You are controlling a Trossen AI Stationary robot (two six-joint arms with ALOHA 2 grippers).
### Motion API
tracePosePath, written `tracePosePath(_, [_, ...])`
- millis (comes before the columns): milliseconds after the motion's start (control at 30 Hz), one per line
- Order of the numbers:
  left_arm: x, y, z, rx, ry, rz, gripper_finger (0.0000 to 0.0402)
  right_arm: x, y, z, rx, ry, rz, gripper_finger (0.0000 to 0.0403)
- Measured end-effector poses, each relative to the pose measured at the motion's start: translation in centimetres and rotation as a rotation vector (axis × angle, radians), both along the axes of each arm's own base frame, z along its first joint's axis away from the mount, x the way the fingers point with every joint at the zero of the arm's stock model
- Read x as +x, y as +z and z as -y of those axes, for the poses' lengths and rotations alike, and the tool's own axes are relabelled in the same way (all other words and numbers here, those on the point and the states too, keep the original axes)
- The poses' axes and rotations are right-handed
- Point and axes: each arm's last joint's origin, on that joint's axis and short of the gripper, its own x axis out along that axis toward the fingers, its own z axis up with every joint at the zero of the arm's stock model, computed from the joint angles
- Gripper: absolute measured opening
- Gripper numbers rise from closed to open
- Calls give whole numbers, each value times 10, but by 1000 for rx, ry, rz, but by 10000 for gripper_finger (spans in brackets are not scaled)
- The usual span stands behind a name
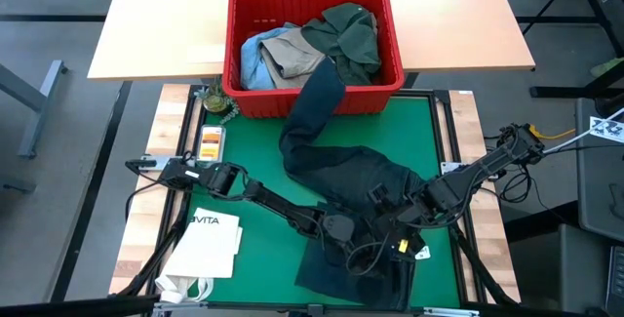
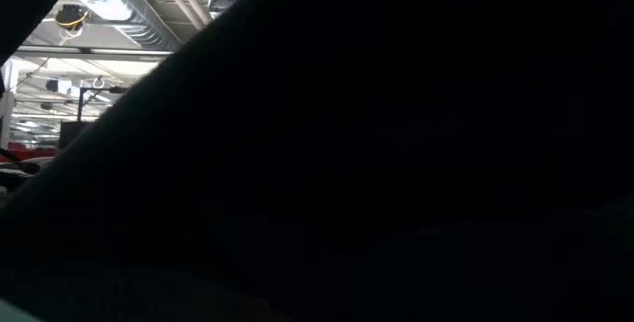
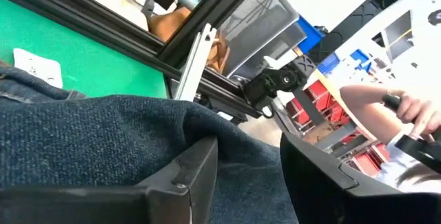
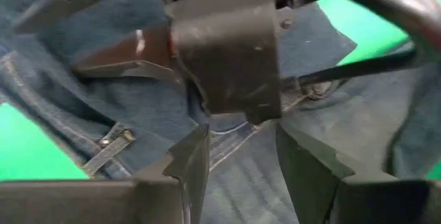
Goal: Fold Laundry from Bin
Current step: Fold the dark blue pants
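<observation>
Four views agree on little. From above, the red bin (image 1: 314, 52) sits at the far edge of the green mat (image 1: 253, 151), holding a dark green shirt (image 1: 346, 34), a tan garment (image 1: 295, 56) and a light blue piece (image 1: 255, 60). Dark trousers (image 1: 336, 161) trail out of the bin over its near wall and spread across the mat, ending at the near edge. Both arms meet over that spread cloth, but from above their ends merge into one dark cluster.

Only the wrist views separate them. The left gripper (image 3: 248, 176) lies low on the trousers (image 3: 89, 134) with its fingers apart and nothing clamped between them; beyond the worktop a person's hand (image 3: 413, 114) shows. The right gripper (image 4: 238, 158) hovers just above the trousers (image 4: 138, 107), fingers apart, facing the left arm's end close ahead; a belt loop and seam show.

A white paper bag (image 1: 207, 249) lies on the mat, left of the trousers. Dark cloth blocks nearly the whole low view.
</observation>
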Motion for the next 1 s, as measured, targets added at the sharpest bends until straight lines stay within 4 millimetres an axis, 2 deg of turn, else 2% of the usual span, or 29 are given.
tracePosePath(167, [1, -1, -3, 13, -13, -5, 151, -1, 0, -2, 56, 53, -28, 168])
tracePosePath(300, [1, 0, -7, 85, -115, 56, 151, -1, 1, -5, 64, 63, -21, 168])
tracePosePath(533, [0, 32, -17, 176, -128, 198, 151, -8, 1, -19, 78, 121, -17, 168])
tracePosePath(633, [-1, 37, -21, 231, -133, 202, 151, -13, 1, -25, 64, 128, -3, 168])
tracePosePath(867, [-13, 56, -35, 407, -109, 11, 151, -21, 1, -36, -53, 7, 88, 168])
tracePosePath(1000, [-27, 58, -38, 502, -101, -163, 151, -25, 1, -38, -2, 20, 34, 168])
